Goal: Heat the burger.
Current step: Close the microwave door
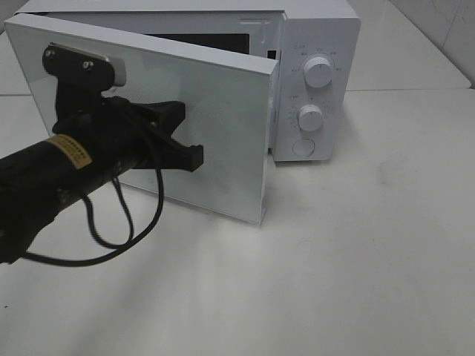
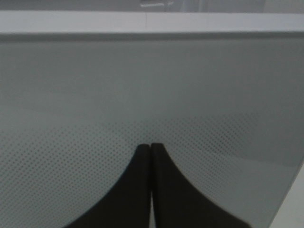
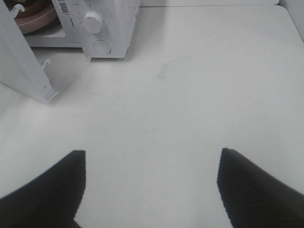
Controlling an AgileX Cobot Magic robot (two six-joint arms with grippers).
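Yellow rectangular sticker (image 1: 71, 152) on black robot arm (image 1: 37, 185): dark print, too small to read. White microwave oven (image 1: 330, 30): fine grey marks ring two round white dials (image 1: 319, 73), illegible. Small black-and-white code label (image 3: 63, 6) beside upper dial: no characters legible.

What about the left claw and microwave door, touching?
Cannot tell: left wrist view sets the shut left claw before the microwave door, no contact or gap visible.

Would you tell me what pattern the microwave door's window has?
The door window shows a fine dotted mesh, clearest in the left wrist view.
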